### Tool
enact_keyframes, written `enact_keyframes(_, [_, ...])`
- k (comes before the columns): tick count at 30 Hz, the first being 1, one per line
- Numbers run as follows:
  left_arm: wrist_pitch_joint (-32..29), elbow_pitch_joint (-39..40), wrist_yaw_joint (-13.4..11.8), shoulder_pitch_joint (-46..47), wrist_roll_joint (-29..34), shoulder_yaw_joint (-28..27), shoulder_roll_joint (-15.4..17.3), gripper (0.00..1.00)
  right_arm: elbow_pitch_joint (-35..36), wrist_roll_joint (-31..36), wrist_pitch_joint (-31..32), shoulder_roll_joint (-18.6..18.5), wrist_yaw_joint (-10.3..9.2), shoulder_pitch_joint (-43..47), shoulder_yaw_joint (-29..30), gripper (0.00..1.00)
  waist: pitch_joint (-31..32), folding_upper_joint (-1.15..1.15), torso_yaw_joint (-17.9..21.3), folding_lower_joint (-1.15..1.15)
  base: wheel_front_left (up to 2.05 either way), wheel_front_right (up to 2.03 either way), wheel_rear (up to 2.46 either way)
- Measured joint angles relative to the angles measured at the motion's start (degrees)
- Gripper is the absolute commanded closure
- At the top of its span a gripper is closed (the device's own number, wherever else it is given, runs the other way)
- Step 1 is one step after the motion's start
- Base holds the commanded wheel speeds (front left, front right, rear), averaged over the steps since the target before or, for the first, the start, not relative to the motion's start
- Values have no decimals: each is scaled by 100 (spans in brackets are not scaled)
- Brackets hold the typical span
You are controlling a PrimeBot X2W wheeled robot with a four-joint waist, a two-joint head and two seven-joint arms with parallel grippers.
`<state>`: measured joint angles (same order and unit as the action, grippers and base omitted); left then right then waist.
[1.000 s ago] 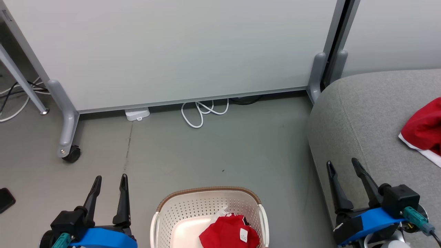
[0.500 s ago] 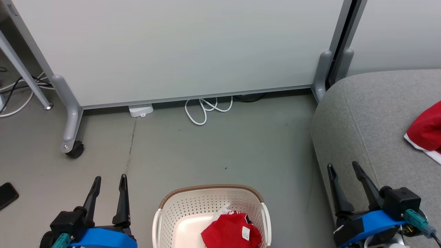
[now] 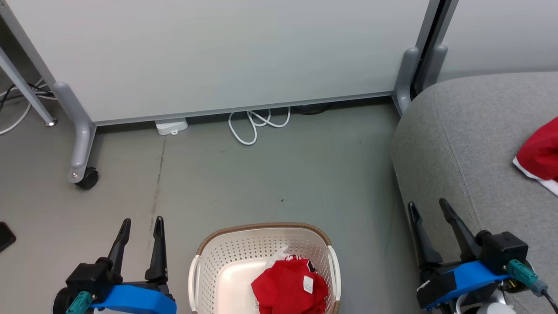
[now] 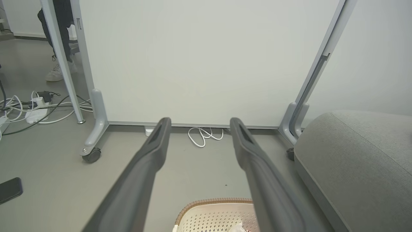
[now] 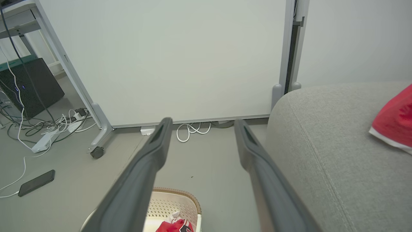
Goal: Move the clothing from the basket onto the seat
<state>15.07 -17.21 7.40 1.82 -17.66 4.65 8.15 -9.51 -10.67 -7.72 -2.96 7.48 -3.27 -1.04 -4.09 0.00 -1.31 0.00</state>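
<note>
A cream-white perforated plastic basket with a brown woven-look rim (image 3: pixel 261 226) is seen on the smooth grey floor (image 3: pixel 279 174), near and central between the two arms. A crumpled red garment with a white tag (image 3: pixel 283 290) is held inside it, toward its right side. A second red garment with white trim (image 3: pixel 540 152) is laid on the large light-grey fabric seat (image 3: pixel 453 139), which stands to the right of the basket and apart from it.

The left gripper (image 3: pixel 142 219) is held above the floor just left of the basket, its two dark fingers spread apart with nothing between them. The right gripper (image 3: pixel 427 203) is seen at the near left edge of the seat, likewise spread and empty.

On the far side the room is closed off by a pale panel in a grey frame (image 3: pixel 218 52), carried at its left on a black castor (image 3: pixel 88 179). A coiled white cable (image 3: pixel 250 126) and a small white box (image 3: pixel 171 126) are found at its foot. Farther left, a white power strip with tangled cables (image 5: pixel 43 142), a dark flat phone (image 5: pixel 36 183) and a black cabinet (image 5: pixel 29 87) are seen on the floor.
</note>
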Motion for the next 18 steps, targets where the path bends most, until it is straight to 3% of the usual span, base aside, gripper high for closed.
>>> enact_keyframes(9, [0,-73,0,290,-34,242,-8,0,89,140,-1,3,0,-248,-80,0,-521,0,149,0,0,0,0])
enact_keyframes(18, [0,-625,0,872,-170,849,138,0,168,40,-110,3,0,-765,-420,0,-1378,0,445,1,0,0,0])
